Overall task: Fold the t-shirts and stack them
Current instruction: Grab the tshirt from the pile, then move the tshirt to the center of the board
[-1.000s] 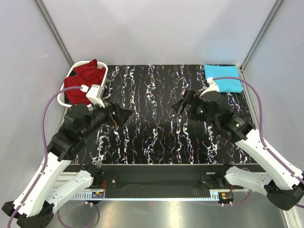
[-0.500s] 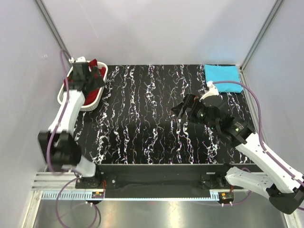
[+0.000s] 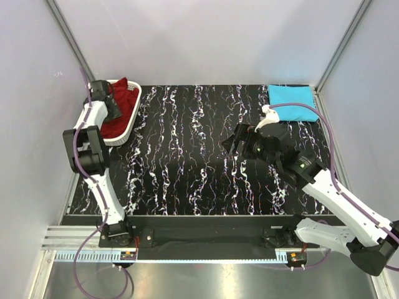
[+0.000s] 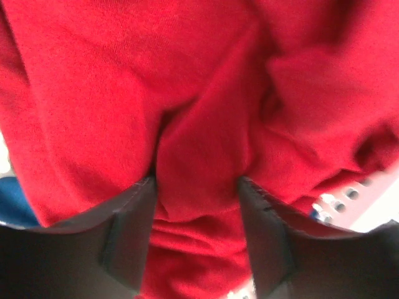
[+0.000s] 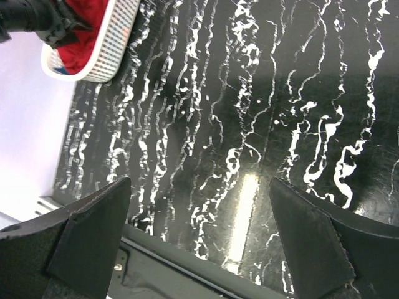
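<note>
Over the bare marbled black table, the right gripper is hovering with its fingers spread wide and nothing between them, apparently waiting to help once a shirt is laid out. Farther back, the left gripper is reaching down into the white lattice basket, its fingers partly closed astride a bulging ridge of the crumpled deep red t-shirt, which is touching both inner faces but not visibly being pinched, so a pick-up seems to be in hand. A sliver of dark blue cloth, likely another shirt, is showing just outside the left-hand finger, under the red one. Well beyond the right fingers, the turquoise t-shirt is lying folded flat in the table's far corner, probably marking where the stack is growing.
</note>
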Controlling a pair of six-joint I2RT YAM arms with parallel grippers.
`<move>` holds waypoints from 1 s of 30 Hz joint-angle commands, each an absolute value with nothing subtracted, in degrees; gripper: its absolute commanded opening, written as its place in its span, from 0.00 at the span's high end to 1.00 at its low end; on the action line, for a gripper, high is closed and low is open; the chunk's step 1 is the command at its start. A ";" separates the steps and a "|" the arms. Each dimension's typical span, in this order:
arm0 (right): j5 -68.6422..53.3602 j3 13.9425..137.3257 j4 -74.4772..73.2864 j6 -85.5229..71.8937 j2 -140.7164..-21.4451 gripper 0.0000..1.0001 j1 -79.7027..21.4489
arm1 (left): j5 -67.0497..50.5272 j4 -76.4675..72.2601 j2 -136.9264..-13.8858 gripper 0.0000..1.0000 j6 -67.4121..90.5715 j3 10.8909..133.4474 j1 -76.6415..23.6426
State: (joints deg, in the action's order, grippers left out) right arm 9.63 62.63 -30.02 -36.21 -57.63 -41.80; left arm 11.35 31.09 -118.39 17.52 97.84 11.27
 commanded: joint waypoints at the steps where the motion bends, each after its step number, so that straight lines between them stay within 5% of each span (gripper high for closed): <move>1: 11.60 61.61 -27.86 -33.66 -59.06 0.00 -42.10 | 10.99 30.23 -119.71 0.52 14.34 101.42 12.66; 3: 11.25 61.61 -27.42 -33.84 -60.55 0.00 -42.19 | 10.81 30.23 -118.31 0.78 13.28 102.39 12.31; 6: 10.20 62.31 -26.98 -33.84 -63.01 0.00 -42.19 | 10.46 30.23 -114.53 0.96 10.64 105.28 10.65; 15: 6.15 64.78 -27.51 -35.93 -64.07 0.00 -42.10 | 16.08 31.46 -99.26 1.00 5.70 115.40 1.33; 24: 7.56 64.59 -29.88 -39.99 -62.40 0.00 -42.10 | -5.95 26.37 -77.62 1.00 19.23 114.79 -5.54; 30: 11.42 65.13 -32.61 -41.65 -58.10 0.00 -42.19 | -23.10 19.43 -66.72 1.00 31.55 95.13 -7.29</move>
State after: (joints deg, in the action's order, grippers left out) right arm 7.60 62.81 -31.62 -39.79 -61.87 -41.80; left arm -11.14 22.96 -66.54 23.73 103.61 -6.20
